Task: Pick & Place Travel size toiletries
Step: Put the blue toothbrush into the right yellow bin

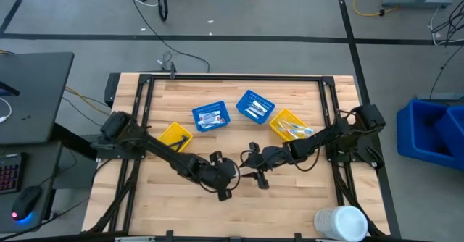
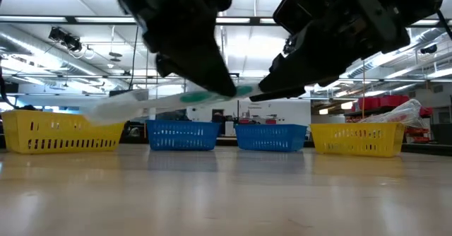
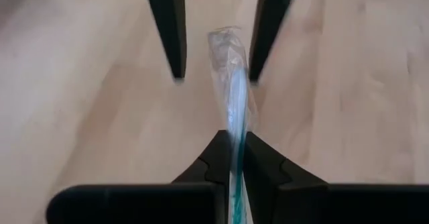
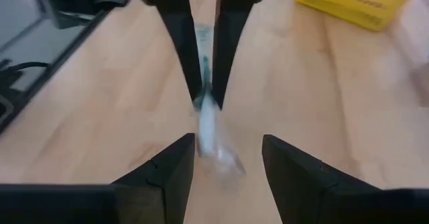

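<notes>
Over the wooden table (image 1: 290, 191), near its front middle, our left claw (image 3: 231, 160) is clamped on a wrapped toothbrush (image 3: 231, 83) held in the air; our right claw (image 4: 224, 160) faces it, fingers spread around the toothbrush's free end.

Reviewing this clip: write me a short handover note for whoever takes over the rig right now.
Left pincer: shut on a wrapped toothbrush, held above the table's middle.
Right pincer: open, its fingers either side of the toothbrush's far end, not gripping.
Things: toiletries lie in both blue baskets and the right yellow basket; the left yellow basket holds dark razor-like items.
Done: toothbrush lifted, mid-handover.
Left: complete the handover and place the toothbrush in a basket.
</notes>
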Available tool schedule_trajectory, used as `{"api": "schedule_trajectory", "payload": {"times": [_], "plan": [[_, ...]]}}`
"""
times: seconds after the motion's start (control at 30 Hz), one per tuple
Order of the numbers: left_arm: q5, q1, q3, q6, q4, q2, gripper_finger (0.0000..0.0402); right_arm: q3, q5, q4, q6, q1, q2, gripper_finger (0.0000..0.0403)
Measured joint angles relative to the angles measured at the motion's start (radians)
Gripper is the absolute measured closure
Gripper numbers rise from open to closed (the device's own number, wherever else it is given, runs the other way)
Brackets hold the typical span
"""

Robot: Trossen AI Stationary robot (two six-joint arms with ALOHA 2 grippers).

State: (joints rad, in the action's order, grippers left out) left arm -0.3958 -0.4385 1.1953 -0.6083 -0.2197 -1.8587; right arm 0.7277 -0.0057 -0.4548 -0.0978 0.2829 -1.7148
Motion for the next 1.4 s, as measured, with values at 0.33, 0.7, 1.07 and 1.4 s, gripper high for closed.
{"api": "schedule_trajectory", "payload": {"times": [0.33, 0.7, 1.07, 1.4], "plan": [[0.013, 0.044, 0.002, 0.038, 0.070, 0.000, 0.0376, 0.000, 0.030, -0.017, -0.002, -0.001, -0.001, 0.0232], [-0.003, 0.046, 0.002, 0.034, 0.073, 0.001, 0.0372, 0.000, 0.027, -0.019, -0.010, -0.003, 0.000, 0.0349], [-0.001, 0.046, 0.002, -0.010, 0.073, 0.001, 0.0359, 0.000, 0.024, -0.017, -0.009, -0.003, 0.000, 0.0372], [-0.003, 0.060, 0.001, 0.019, 0.064, 0.001, 0.0313, 0.001, 0.080, 0.019, -0.084, 0.001, 0.001, 0.0373]]}}
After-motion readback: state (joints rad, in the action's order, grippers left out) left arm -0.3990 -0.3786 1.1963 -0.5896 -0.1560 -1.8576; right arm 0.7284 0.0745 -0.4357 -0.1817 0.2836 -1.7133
